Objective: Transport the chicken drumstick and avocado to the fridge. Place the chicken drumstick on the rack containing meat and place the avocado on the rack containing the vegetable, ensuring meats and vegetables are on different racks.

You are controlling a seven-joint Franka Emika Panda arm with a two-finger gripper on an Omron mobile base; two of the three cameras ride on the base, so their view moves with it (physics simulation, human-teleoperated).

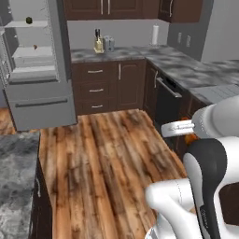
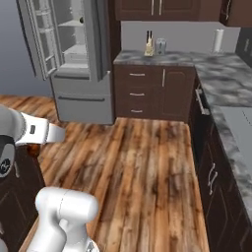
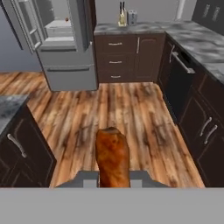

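Chicken drumstick [image 3: 112,157] clamped in tool [image 3: 113,178]; fridge [image 1: 35,60] open.

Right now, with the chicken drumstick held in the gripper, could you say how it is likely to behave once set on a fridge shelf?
The chicken drumstick looks rounded and elongated, so it may roll on a flat shelf. Its glossy brown surface suggests it could be slippery. It stands unbent out of the gripper, so it is probably stiff.
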